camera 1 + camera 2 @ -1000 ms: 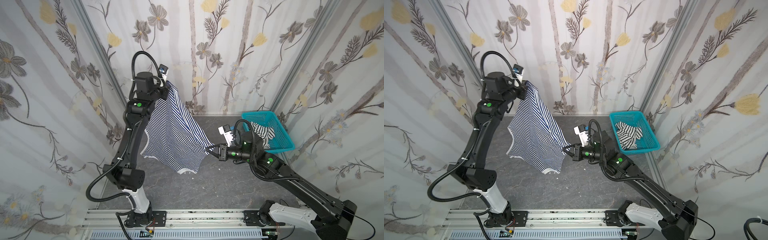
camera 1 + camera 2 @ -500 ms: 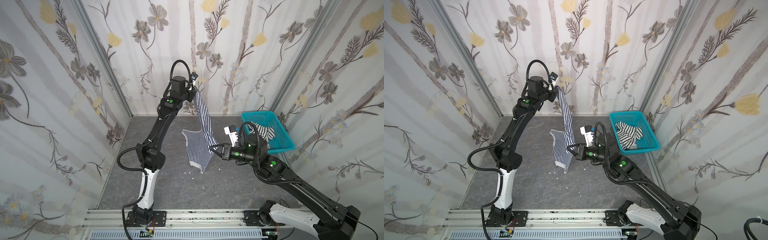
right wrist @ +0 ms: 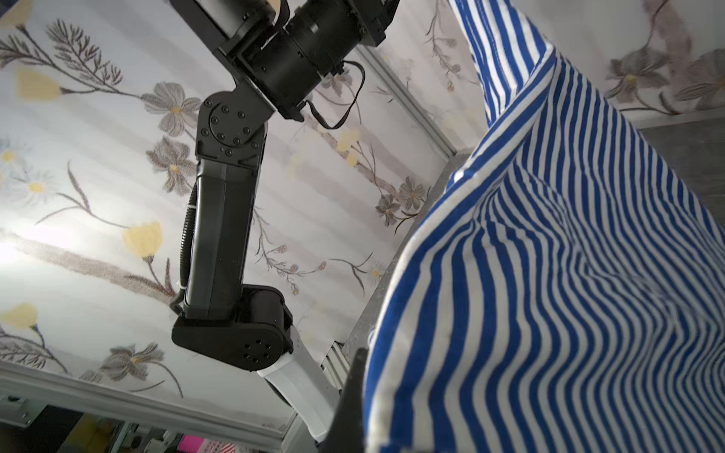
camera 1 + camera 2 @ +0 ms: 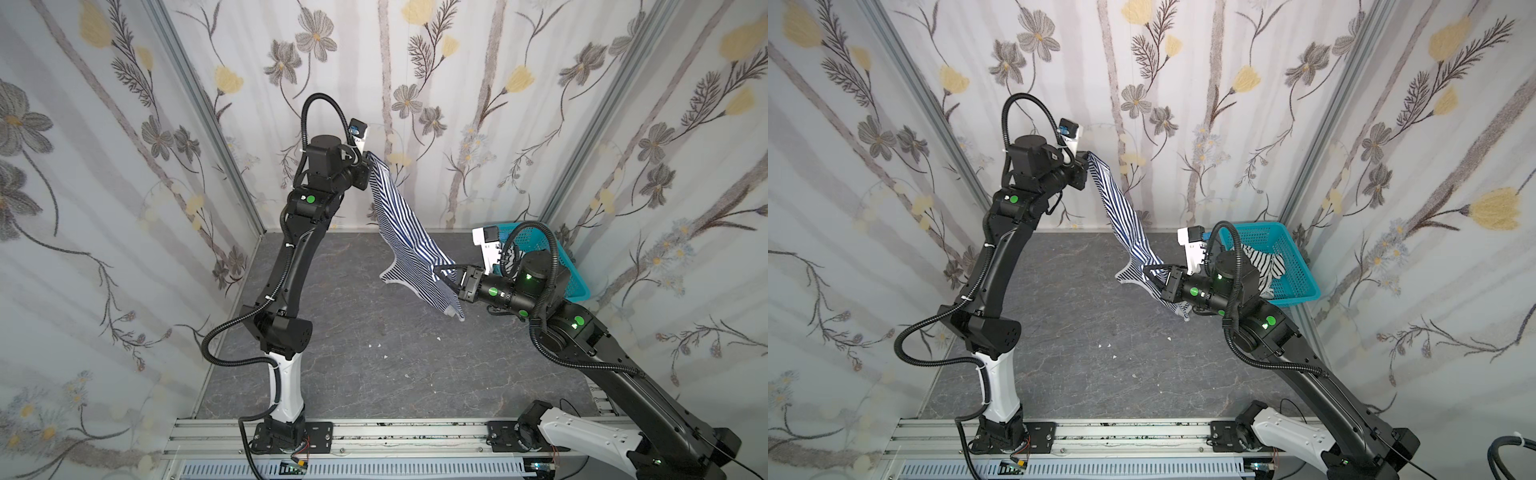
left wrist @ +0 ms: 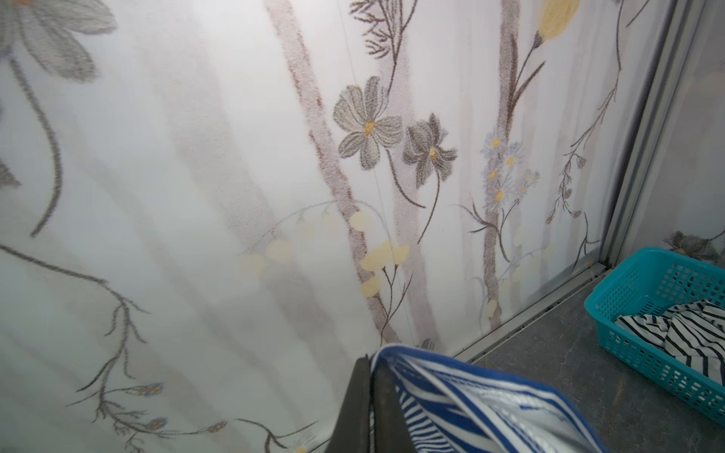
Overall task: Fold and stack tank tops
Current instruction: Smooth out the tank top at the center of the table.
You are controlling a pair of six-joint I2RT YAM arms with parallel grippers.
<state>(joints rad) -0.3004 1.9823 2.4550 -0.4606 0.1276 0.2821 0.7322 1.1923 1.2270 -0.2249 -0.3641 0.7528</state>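
Note:
A navy-and-white striped tank top [image 4: 409,237] [image 4: 1129,232] hangs in the air as a slanting band between my two grippers. My left gripper [image 4: 368,166] [image 4: 1088,160] is high up near the back wall, shut on the top's upper end. In the left wrist view it [image 5: 370,361] pinches the hem of the tank top [image 5: 470,400]. My right gripper [image 4: 440,272] [image 4: 1148,270] is lower, above the table, shut on the lower edge. The striped cloth [image 3: 549,274] covers one finger in the right wrist view. A second tank top [image 4: 1262,259] [image 5: 682,329], white with black stripes, lies crumpled in the basket.
The turquoise basket [image 4: 1300,286] [image 4: 575,278] [image 5: 612,310] sits in the back right corner, behind my right arm. The tabletop [image 4: 374,374] is dark grey with a few white specks. Floral walls close in on three sides. A metal rail [image 4: 395,432] runs along the front.
My left gripper swung right along the back wall with the top's upper end, then eased back a little. The cloth, spread wide a second ago, is now a narrow band. My right gripper rose slightly.

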